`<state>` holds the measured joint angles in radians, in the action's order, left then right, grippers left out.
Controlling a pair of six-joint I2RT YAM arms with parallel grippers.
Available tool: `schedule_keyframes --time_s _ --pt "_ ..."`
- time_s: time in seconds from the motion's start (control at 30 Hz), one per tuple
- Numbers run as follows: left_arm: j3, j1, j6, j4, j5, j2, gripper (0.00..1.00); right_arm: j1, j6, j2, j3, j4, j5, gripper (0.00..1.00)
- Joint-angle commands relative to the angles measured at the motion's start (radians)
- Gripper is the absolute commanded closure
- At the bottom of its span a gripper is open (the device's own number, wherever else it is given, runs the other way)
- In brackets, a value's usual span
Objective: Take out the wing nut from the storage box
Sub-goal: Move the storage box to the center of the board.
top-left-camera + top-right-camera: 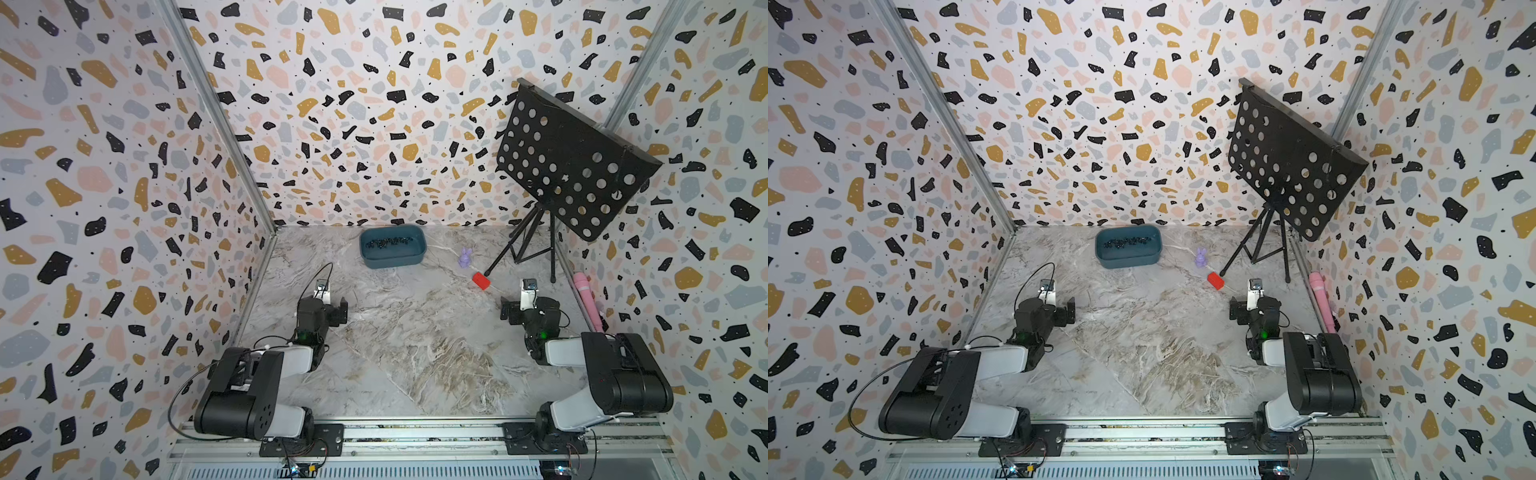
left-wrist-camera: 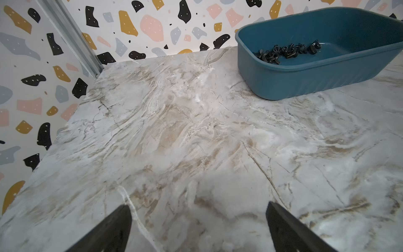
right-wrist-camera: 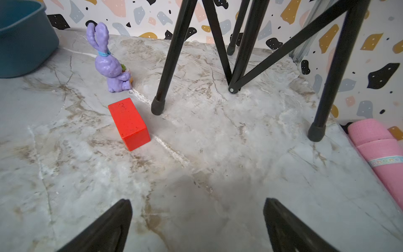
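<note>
Top views: the storage box (image 1: 392,261) (image 1: 1128,261) stands at the tabletop's (image 1: 415,340) far edge, near the back wall (image 1: 374,124), the wing nuts (image 1: 388,242) lying in a row on its floor. Left wrist view: my left hand (image 2: 197,205), spread fully and empty, hangs over bare tabletop with the box ahead, so I judge it better placed to reach. Right wrist view: my right hand (image 3: 197,201), equally wide and empty, faces the red block (image 3: 128,123) instead.
</note>
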<state>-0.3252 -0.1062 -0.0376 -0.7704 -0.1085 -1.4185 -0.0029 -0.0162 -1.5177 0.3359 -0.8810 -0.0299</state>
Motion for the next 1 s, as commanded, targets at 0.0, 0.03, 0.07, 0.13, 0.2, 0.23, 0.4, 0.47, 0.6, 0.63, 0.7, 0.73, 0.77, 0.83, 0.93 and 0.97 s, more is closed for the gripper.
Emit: schedule_keyframes --time_s 0.0,0.03,0.07,0.13,0.2,0.23,0.4,0.47,0.6,0.63,0.7,0.73,0.77,0.83,0.93,0.97 --pt "-0.007 0.003 0.002 -0.021 0.010 0.007 0.00 -0.004 -0.002 0.005 0.022 0.010 -0.002 0.00" --pt "-0.008 0.003 0.001 -0.021 0.010 0.006 0.00 -0.005 -0.001 0.005 0.023 0.009 -0.002 0.00" --pt "-0.007 0.003 0.003 -0.021 0.011 0.007 0.00 -0.004 -0.002 0.005 0.023 0.010 -0.002 0.00" --pt "-0.007 0.003 0.002 -0.021 0.010 0.008 0.00 -0.003 -0.001 0.005 0.023 0.009 -0.002 0.00" --pt "-0.007 0.003 0.002 -0.021 0.010 0.008 0.00 -0.004 -0.001 0.005 0.023 0.010 -0.002 0.00" --pt "-0.006 0.003 0.002 -0.021 0.010 0.008 0.00 -0.004 -0.001 0.006 0.023 0.009 -0.002 0.00" --pt "-0.006 0.003 0.002 -0.022 0.010 0.009 0.00 -0.004 -0.002 0.006 0.023 0.010 -0.002 0.00" --pt "-0.006 0.003 0.002 -0.021 0.010 0.008 0.00 -0.005 -0.001 0.005 0.022 0.010 -0.002 0.00" --pt "-0.006 0.003 0.002 -0.021 0.010 0.009 0.00 -0.004 -0.002 0.005 0.023 0.010 -0.002 0.00" --pt "-0.006 0.003 0.002 -0.021 0.010 0.008 0.00 -0.003 -0.002 0.005 0.023 0.010 -0.002 0.00" --pt "-0.006 0.003 0.002 -0.021 0.011 0.008 0.00 -0.004 -0.001 0.005 0.023 0.010 -0.002 0.00" --pt "-0.007 0.003 0.002 -0.021 0.010 0.006 0.00 -0.004 -0.001 0.005 0.022 0.010 -0.002 0.00" --pt "-0.008 0.003 0.001 -0.021 0.012 0.007 0.00 -0.004 -0.002 0.005 0.023 0.010 -0.002 0.00" --pt "-0.008 0.003 0.002 -0.021 0.012 0.007 0.00 -0.003 -0.002 0.005 0.023 0.010 -0.002 0.00" --pt "-0.008 0.003 0.002 -0.021 0.011 0.007 0.00 -0.004 -0.002 0.005 0.023 0.010 -0.003 0.00" --pt "-0.009 0.004 0.004 -0.022 0.010 0.005 0.00 -0.004 -0.001 0.006 0.023 0.009 -0.004 0.00"
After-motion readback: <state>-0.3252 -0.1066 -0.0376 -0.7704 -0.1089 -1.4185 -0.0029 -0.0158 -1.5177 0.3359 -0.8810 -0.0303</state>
